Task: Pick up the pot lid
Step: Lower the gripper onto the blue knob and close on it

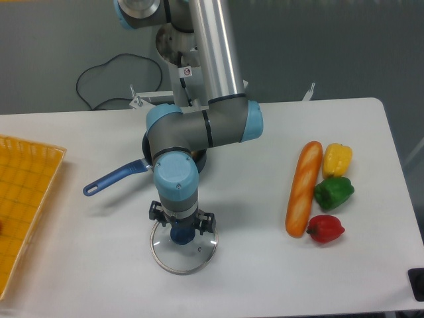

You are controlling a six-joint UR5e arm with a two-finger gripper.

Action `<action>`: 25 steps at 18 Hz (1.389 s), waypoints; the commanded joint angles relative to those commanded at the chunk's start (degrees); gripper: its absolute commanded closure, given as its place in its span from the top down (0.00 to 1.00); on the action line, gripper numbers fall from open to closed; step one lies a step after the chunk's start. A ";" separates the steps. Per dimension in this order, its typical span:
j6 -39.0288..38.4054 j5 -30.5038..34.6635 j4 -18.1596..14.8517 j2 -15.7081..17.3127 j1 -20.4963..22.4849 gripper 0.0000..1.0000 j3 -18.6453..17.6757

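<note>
Looking at the gripper (181, 226), you see it pointing straight down at the pot lid (199, 256). The lid lies flat on the table (278, 271), near the front edge. Its blue knob (180, 237) sits right under the gripper, in the middle of the round glass. You likely need no move to the left or right, only down or up. You can see the fingers on either side of the knob, so you can tell that they are open. The pan (112, 180) is just behind, on the far side.
</note>
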 joint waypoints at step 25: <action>-2.99 0.00 1.67 -1.85 -0.44 0.82 0.44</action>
